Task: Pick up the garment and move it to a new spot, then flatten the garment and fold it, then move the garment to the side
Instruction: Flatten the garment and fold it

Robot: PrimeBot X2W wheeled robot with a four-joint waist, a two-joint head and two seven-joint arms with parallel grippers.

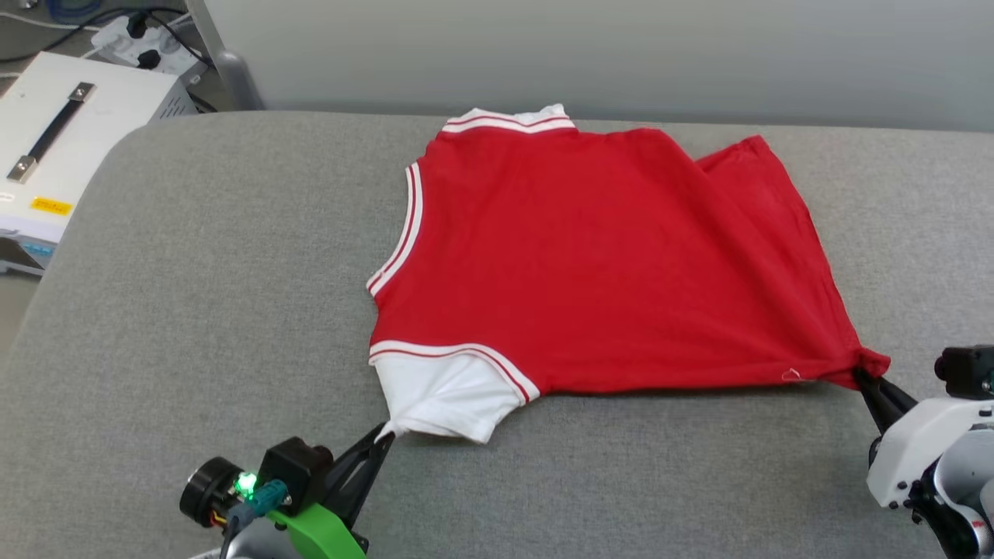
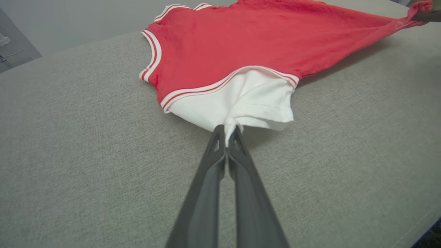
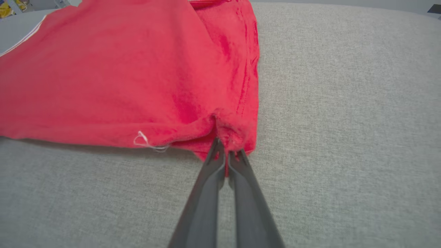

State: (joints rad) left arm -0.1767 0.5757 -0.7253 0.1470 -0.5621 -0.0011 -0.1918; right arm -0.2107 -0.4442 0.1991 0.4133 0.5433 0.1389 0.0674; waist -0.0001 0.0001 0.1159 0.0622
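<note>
I have the shirt (image 1: 606,256) spread on the grey pad (image 1: 194,310), towards its far edge and a little right of centre, plain red side up. The cloth is a soft, matte jersey knit, slightly fuzzy in the right wrist view, with a stitched hem. The body forms a rough trapezoid, drawn to a point at each near corner. Red-and-white striped trim curves round the neck on the left and edges both sleeve seams. The near sleeve (image 1: 439,396) is plain white and creased where it bunches. A loose loop of white thread (image 3: 146,142) sticks out of the near red edge.

My left gripper (image 1: 384,435) is pinched tight on the tip of the white sleeve, with a nip of cloth between its fingers. My right gripper (image 1: 862,376) is clamped likewise on the red hem corner. The near edge between them casts a thin shadow on the pad.

The pad is a coarse grey weave, flat, with a rounded far-left corner. Behind it is a pale, plain wall (image 1: 621,46). Off to the far left sit a white box (image 1: 62,140) with a black strap handle and a power strip (image 1: 132,43) with cables.
</note>
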